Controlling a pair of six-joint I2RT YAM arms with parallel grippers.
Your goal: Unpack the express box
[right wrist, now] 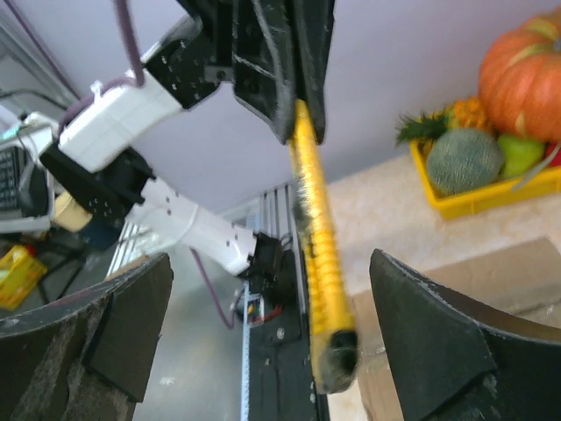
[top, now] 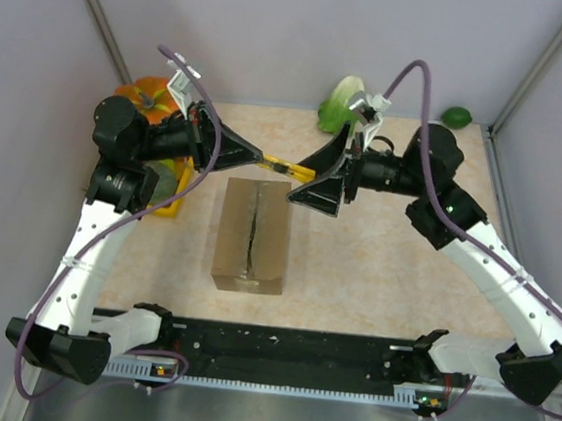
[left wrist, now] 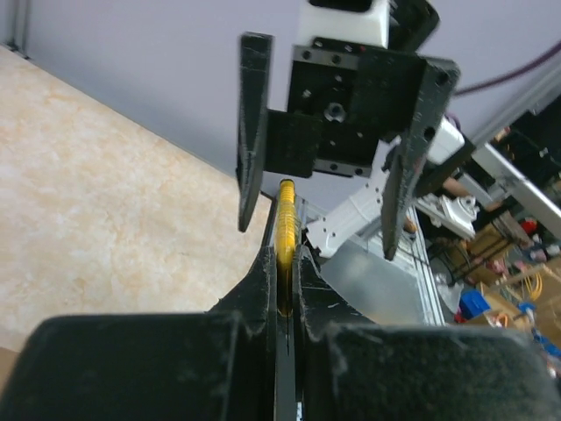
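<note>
The express box (top: 252, 236) is brown cardboard and lies mid-table with its flaps down and the centre seam slit; its corner (right wrist: 500, 272) shows in the right wrist view. Above its far end a yellow utility knife (top: 287, 168) hangs level. My left gripper (top: 258, 157) is shut on one end of the knife (left wrist: 286, 219), with both fingers (left wrist: 263, 281) pressed flat against it. My right gripper (top: 296, 182) stands open around the knife's other end (right wrist: 316, 237), its fingers (right wrist: 429, 333) well apart from it on both sides.
A yellow tray (top: 169, 204) of fruit sits at the left, behind my left arm, with an orange pumpkin (top: 147, 96) in it. A green leafy vegetable (top: 340, 104) and a lime (top: 457, 116) lie at the back edge. Grey walls close in both sides.
</note>
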